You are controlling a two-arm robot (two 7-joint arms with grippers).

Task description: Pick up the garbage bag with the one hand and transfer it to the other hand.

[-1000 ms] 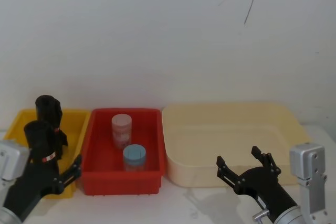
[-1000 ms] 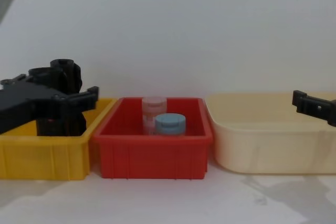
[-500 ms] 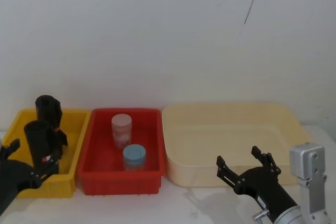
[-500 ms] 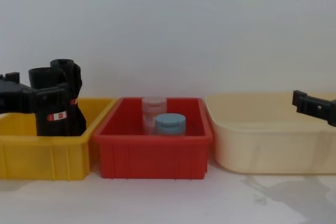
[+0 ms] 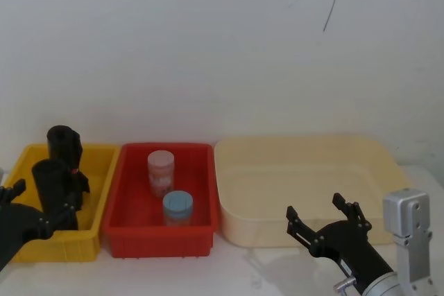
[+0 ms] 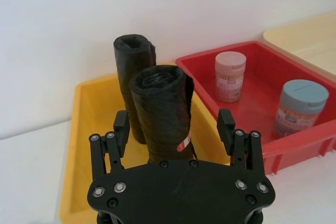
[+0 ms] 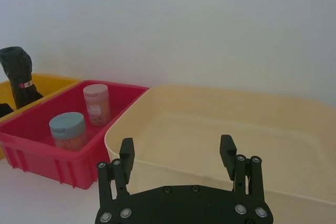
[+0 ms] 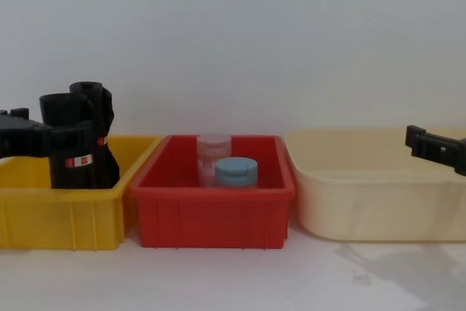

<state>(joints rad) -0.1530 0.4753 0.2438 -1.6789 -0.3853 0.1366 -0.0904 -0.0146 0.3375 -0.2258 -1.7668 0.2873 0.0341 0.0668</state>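
The garbage bag (image 6: 160,103) is stood upright in the yellow bin (image 6: 79,145), lower left of the head view, in front of a second black roll (image 6: 131,72). A red-and-white label band (image 6: 184,144) is wrapped round it, but the writing can't be read. The left gripper (image 6: 174,121) is spread wide with the bag framed between its fingers and nothing clamped. The right gripper (image 7: 177,147), lower right, is held wide open and empty by the cream tray (image 7: 210,124).

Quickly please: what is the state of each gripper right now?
Left gripper: open, one finger on each side of the garbage bag, not closed on it.
Right gripper: open, holding nothing, in front of the cream tray.
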